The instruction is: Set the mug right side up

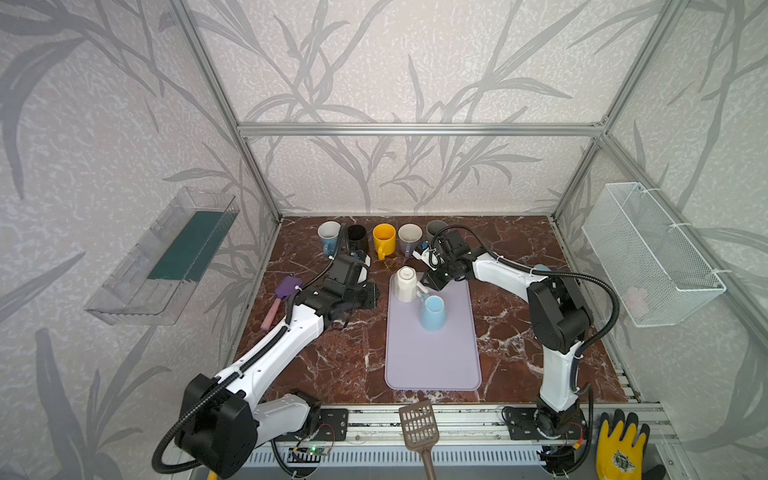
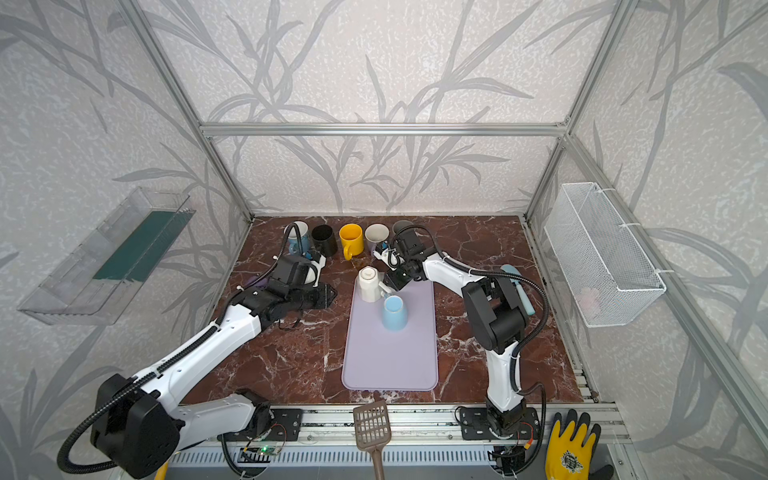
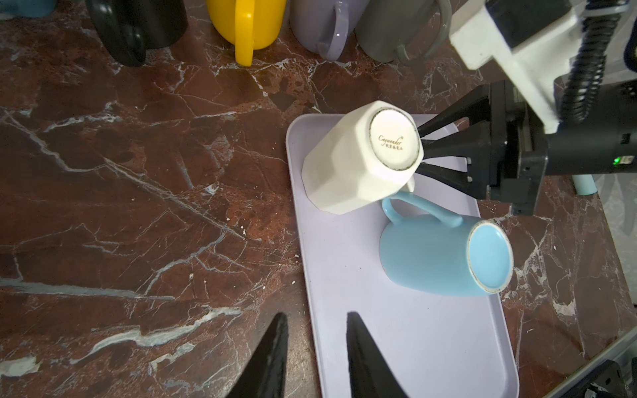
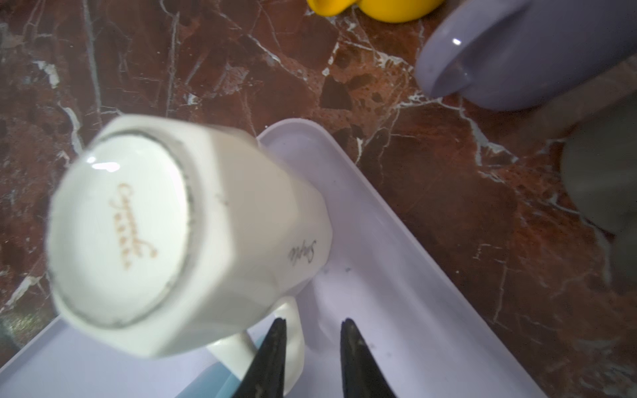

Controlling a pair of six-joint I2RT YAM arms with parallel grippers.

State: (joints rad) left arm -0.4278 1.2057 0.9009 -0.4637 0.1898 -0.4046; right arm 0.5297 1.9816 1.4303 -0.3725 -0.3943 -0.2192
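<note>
A white faceted mug (image 1: pixel 405 284) (image 2: pixel 370 284) (image 3: pixel 358 162) (image 4: pixel 155 234) stands upside down at the far end of the lilac mat (image 1: pixel 432 365) (image 2: pixel 388 361) (image 3: pixel 396 337) (image 4: pixel 396 275). A light blue mug (image 1: pixel 432 311) (image 2: pixel 394 311) (image 3: pixel 434 255) stands upside down beside it. My right gripper (image 1: pixel 428 286) (image 2: pixel 386 284) (image 4: pixel 312 322) is open at the white mug's handle (image 4: pixel 298 330). One finger lies against the handle's bar and the other stands apart. My left gripper (image 1: pixel 372 297) (image 2: pixel 330 295) (image 3: pixel 316 315) hovers open and empty over the mat's left edge.
Upright mugs line the back wall: blue-and-white (image 1: pixel 328 235), black (image 1: pixel 357 237), yellow (image 1: pixel 383 240), lilac (image 1: pixel 409 237), grey (image 1: pixel 435 228). A purple brush (image 1: pixel 282 299) lies at the left. A brown slotted scoop (image 1: pixel 419 428) and yellow glove (image 1: pixel 619 449) lie on the front rail.
</note>
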